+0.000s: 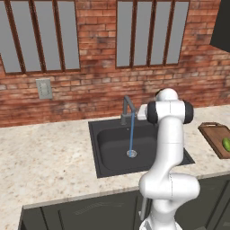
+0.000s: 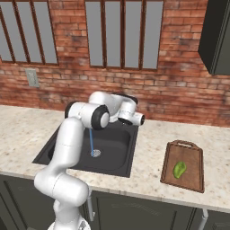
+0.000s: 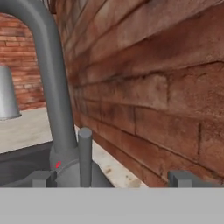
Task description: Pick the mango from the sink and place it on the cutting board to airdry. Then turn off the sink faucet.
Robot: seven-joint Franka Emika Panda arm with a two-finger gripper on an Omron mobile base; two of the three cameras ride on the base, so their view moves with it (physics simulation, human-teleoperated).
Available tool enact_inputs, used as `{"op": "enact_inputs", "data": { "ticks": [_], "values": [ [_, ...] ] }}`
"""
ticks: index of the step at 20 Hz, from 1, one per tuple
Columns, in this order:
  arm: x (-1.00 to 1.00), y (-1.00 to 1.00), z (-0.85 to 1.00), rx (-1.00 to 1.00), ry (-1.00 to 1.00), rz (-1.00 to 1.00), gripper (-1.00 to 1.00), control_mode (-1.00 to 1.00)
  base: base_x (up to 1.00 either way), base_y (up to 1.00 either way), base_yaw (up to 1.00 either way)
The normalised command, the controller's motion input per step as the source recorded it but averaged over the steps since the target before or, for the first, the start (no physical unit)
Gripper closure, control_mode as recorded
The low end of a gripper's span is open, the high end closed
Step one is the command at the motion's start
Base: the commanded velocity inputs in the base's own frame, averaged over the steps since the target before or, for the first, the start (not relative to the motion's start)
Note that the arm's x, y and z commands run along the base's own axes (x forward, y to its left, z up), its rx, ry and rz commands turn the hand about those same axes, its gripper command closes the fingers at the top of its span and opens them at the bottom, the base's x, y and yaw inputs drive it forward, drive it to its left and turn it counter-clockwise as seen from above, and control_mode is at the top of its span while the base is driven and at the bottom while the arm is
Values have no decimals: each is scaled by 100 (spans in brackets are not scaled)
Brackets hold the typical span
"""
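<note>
One speckled beige counter point(image 2: 148, 148) is seen below a red brick wall point(image 2: 179, 96) with grey-paned windows point(image 2: 123, 33). The sink point(image 1: 105, 168) is set in it; water falls from the sink faucet point(image 1: 126, 109) to the drain. The mango point(image 2: 179, 169) lies on the cutting board point(image 2: 191, 177), at 3 o'clock of the basin. The gripper point(image 3: 113, 178) is spread wide, the faucet lever point(image 3: 85, 153) standing between its tips.

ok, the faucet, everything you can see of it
The faucet is slim grey metal, with an angular bent spout on a short base at the back rim of the sink, by the brick wall. It is running: a thin blue stream falls to the drain. The hand view shows an upright lever on the base. The open gripper is close; contact can't be told.
</note>
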Motion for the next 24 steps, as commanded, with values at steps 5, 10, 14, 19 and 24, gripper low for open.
{"op": "enact_inputs", "data": {
  "ticks": [5,10,14,19,24],
  "values": [
    [29,52,44,-1,-14,41,-100,-100,0,0,0],
    [31,65,61,-5,-17,34,-100,-100,0,0,0],
    [35,75,67,-6,-19,29,-100,-100,0,0,0],
    [33,82,69,-7,-20,27,-100,-100,0,0,0],
    [28,91,70,-11,-19,23,-100,-100,0,0,0]
  ]
}}
